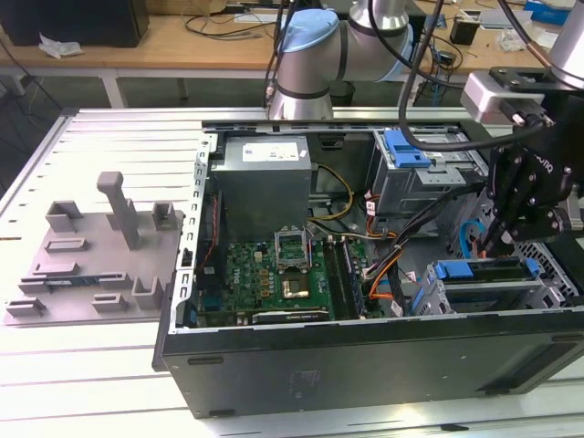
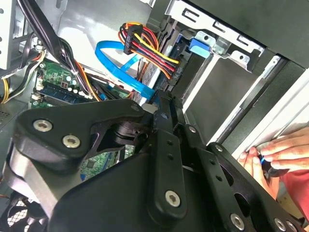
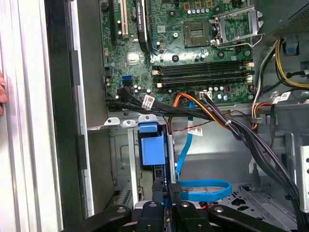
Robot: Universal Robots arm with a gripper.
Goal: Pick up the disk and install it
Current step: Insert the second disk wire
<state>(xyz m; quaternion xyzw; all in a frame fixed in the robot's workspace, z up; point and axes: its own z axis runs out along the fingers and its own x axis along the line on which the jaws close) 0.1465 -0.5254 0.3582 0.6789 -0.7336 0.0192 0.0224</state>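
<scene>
Install step in hand: my end effector is closed narrowly on the disk, which stands edge-on in the cage, apparently part-seated; finishing calls for a straight push, clear of the blue cable.

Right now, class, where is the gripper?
In the exterior view, the gripper hangs at the exterior view's right, inside the open computer case, just above the nearer drive cage.
</scene>
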